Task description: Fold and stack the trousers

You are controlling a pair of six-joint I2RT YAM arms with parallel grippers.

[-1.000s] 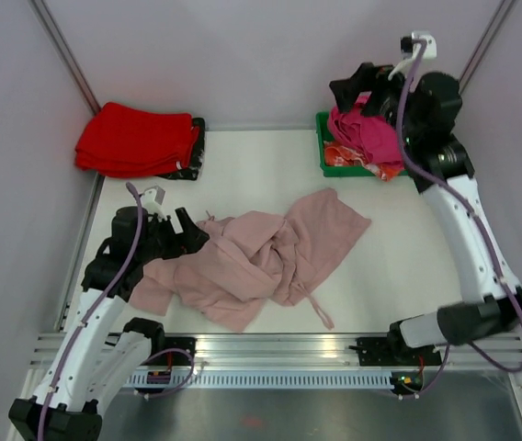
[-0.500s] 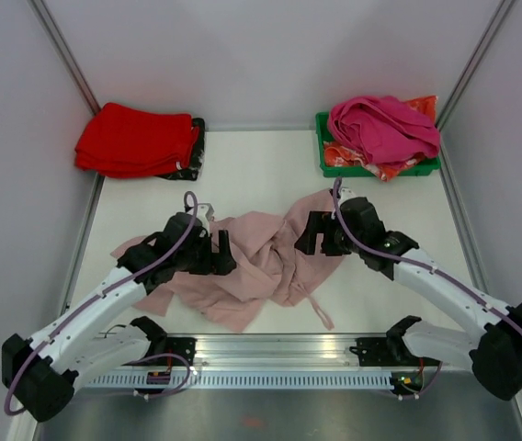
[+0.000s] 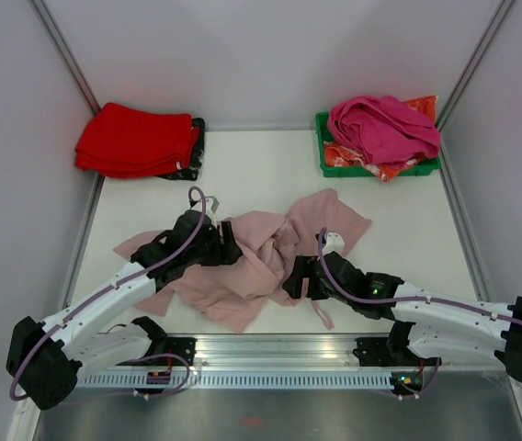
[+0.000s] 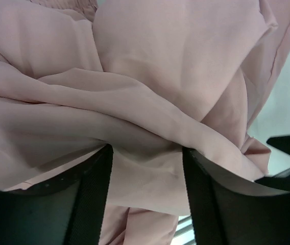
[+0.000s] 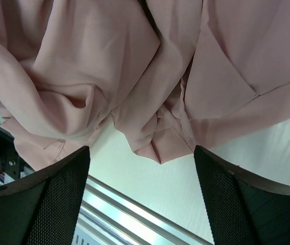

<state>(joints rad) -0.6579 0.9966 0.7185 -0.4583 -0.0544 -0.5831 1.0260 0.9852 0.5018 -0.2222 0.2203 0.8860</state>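
In the far left corner of the table (image 3: 243,175) sits a pile of red clothes (image 3: 137,140), well apart from the work. Right of it, the left gripper (image 3: 227,250) is down on the crumpled trousers (image 3: 261,241), which lie in a heap across the middle of the table, reaching toward its near edge. Its jaws stand apart with a ridge of cloth between them, not pinched as far as the wrist view shows. The danger is that the ridge looks several layers deep: closing on it could catch both legs at once, and the heap would lift as a lump instead of spreading out. Further right, the right gripper (image 3: 295,280) hovers released over a bunched hem close to the near edge, with bare table showing beside the cloth (the fabric looks thin and likely to slide). A shallow bite could slip off, or the fingers could scrape the table. The thin cord (image 3: 321,312) trailing toward the near edge might snag on a finger. The two arms are near enough to bump if both pull on one fold. In the far right corner a green bin (image 3: 334,163) holds a magenta garment (image 3: 380,124), out of the way
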